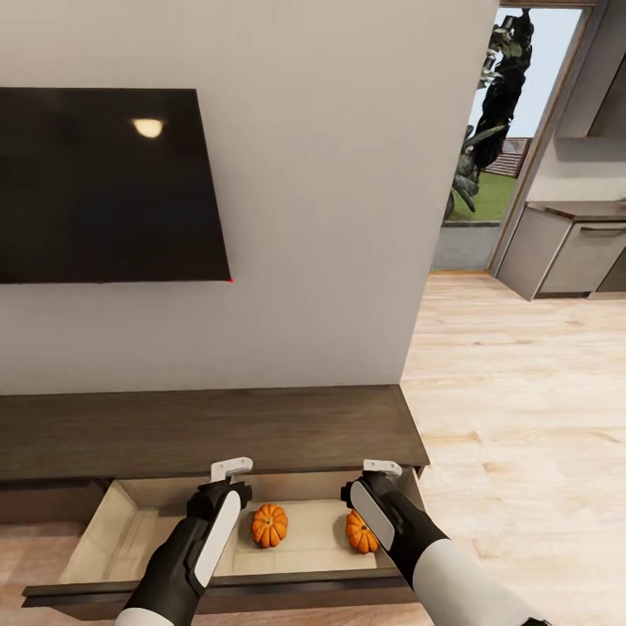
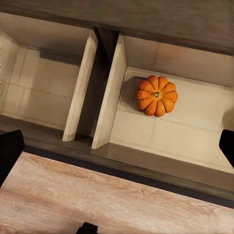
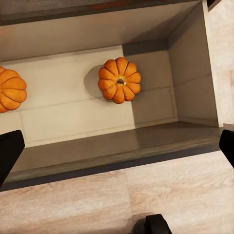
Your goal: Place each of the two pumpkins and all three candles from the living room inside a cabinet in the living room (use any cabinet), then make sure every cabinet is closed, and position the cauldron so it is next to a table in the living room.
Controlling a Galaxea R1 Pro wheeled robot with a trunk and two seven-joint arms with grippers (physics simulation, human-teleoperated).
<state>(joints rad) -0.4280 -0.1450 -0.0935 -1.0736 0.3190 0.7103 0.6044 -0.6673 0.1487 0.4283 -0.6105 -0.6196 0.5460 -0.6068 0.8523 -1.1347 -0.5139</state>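
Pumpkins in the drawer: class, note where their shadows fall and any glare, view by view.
Head view: a lamp glare spot on the TV screen. Left wrist view: the pumpkin casts a soft shadow toward the drawer's divider. Right wrist view: the pumpkin shadows the side facing its neighbour.

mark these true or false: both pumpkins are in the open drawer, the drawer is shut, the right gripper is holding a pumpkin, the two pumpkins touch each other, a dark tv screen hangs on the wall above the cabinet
1. Both pumpkins lie in the open drawer. True: the left pumpkin and the right pumpkin sit on the pale floor of the drawer.
2. The drawer is shut. False: it is pulled out of the cabinet.
3. The right gripper holds a pumpkin. False: the right gripper is open and empty above the drawer, as is the left gripper.
4. The two pumpkins touch. False: bare drawer floor lies between them.
5. A dark TV screen hangs on the wall above the cabinet. True: the TV.
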